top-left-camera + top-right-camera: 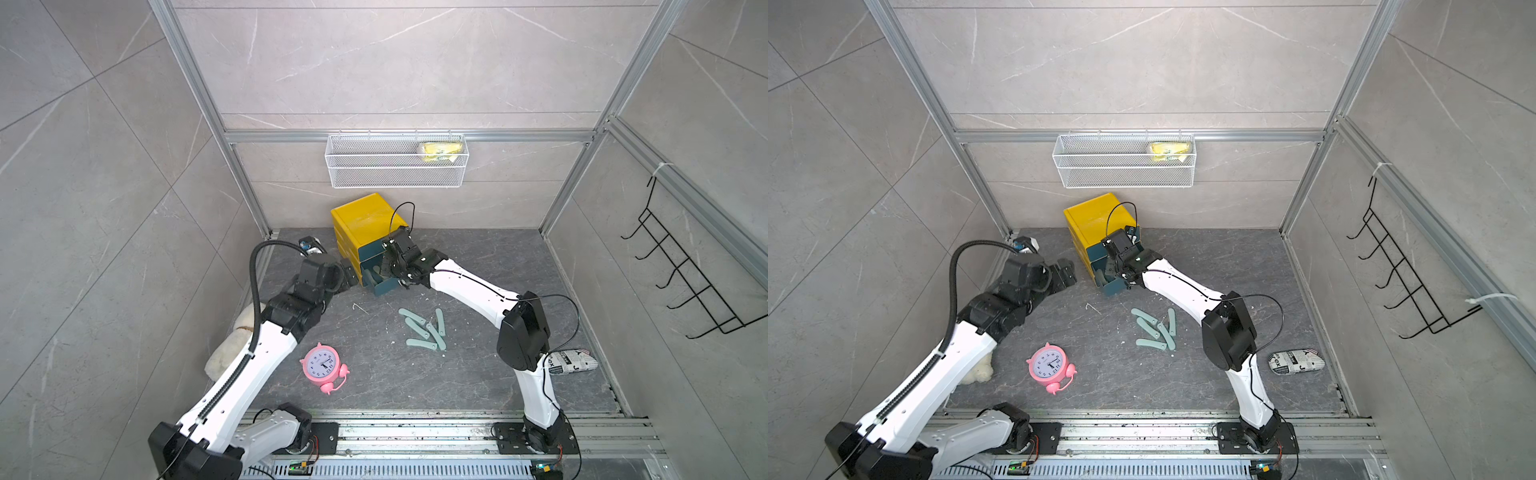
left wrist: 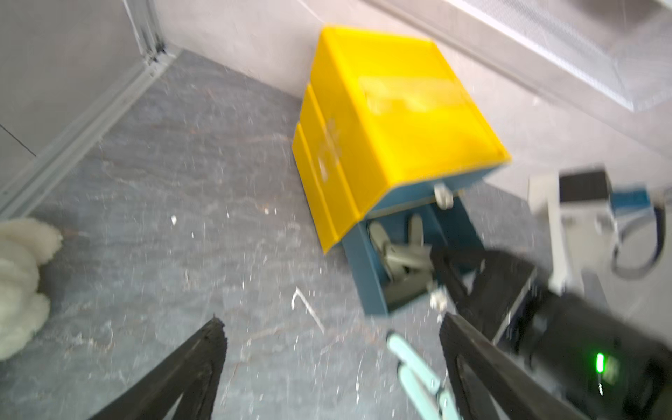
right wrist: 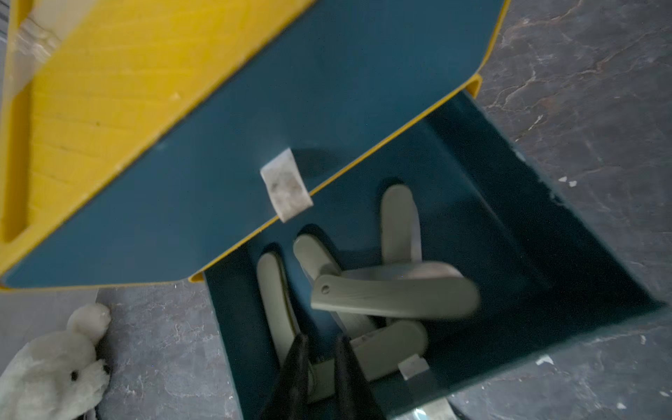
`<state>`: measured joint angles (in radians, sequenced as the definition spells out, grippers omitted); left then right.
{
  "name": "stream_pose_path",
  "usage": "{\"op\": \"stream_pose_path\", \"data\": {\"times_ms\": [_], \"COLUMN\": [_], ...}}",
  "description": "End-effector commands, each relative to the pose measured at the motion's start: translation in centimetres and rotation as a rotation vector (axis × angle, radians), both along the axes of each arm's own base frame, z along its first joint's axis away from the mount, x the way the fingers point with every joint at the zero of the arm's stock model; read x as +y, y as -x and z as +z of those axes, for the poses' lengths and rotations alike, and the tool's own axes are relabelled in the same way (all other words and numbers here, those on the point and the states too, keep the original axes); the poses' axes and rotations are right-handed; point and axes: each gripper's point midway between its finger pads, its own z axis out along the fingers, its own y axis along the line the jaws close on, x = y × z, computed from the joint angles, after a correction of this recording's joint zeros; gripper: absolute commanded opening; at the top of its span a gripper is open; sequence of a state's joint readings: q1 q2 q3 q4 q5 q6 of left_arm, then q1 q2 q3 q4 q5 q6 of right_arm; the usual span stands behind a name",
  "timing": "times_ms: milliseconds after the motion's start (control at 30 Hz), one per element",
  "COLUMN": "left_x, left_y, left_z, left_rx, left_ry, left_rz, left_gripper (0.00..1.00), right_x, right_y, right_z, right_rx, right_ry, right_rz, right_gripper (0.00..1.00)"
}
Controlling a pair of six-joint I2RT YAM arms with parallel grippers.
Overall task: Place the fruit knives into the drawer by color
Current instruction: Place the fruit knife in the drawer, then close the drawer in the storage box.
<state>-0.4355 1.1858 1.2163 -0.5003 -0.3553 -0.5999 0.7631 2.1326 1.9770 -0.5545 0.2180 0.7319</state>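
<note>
1 drawer open; left end effector wide, right end effector narrow over it.

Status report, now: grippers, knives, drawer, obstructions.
Left gripper open, empty, beside the chest. Right gripper nearly closed over the open drawer, grip unclear. Olive knives inside; teal knives loose on the table. Alarm clock off to the side, not blocking.

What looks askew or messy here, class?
The yellow chest sits skewed to the back wall, and in its open drawer the olive knives lie heaped crisscross. White flecks litter the floor.
</note>
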Motion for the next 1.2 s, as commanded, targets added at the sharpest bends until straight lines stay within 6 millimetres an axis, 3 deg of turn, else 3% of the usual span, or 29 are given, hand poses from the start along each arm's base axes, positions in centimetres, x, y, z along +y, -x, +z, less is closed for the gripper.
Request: {"op": "stream_pose_path", "data": {"times_ms": [0, 100, 200, 333, 467, 733, 933, 1167], "left_x": [-0.9, -1.8, -2.1, -2.8, -2.4, -2.8, -2.9, -3.2], "left_y": [-3.2, -5.9, -8.2, -10.4, -11.9, -13.5, -13.8, -14.0], "left_z": [1.5, 1.4, 0.6, 0.1, -0.9, -3.4, -4.5, -5.4], "left_rx": [-0.027, -0.02, 0.003, -0.006, 0.047, 0.127, 0.165, 0.184], "left_ry": [-0.019, -0.039, -0.076, -0.093, -0.148, -0.176, -0.204, -0.211], "left_rz": [-0.032, -0.056, -0.065, -0.092, -0.052, -0.051, -0.063, -0.079], "left_gripper": [0.96, 0.97, 0.97, 0.97, 0.97, 0.97, 0.97, 0.97], "right_x": [-0.7, -0.8, -0.9, -1.5, -3.3, -7.7, -7.0, -5.9], "right_y": [-0.3, -0.1, 0.3, 1.5, 3.1, 4.3, 3.9, 1.4], "right_z": [-0.3, 0.2, 2.4, 5.0, 5.2, -1.2, -4.6, -7.4], "right_rx": [0.03, 0.017, -0.053, -0.097, -0.089, 0.066, 0.156, 0.212], "right_ry": [0.007, -0.015, -0.081, -0.124, -0.165, -0.264, -0.337, -0.345], "right_rz": [-0.051, -0.045, -0.018, 0.005, -0.026, -0.159, -0.184, -0.221], "right_gripper": [0.19, 0.32, 0.5, 0.52, 0.57, 0.6, 0.61, 0.61]}}
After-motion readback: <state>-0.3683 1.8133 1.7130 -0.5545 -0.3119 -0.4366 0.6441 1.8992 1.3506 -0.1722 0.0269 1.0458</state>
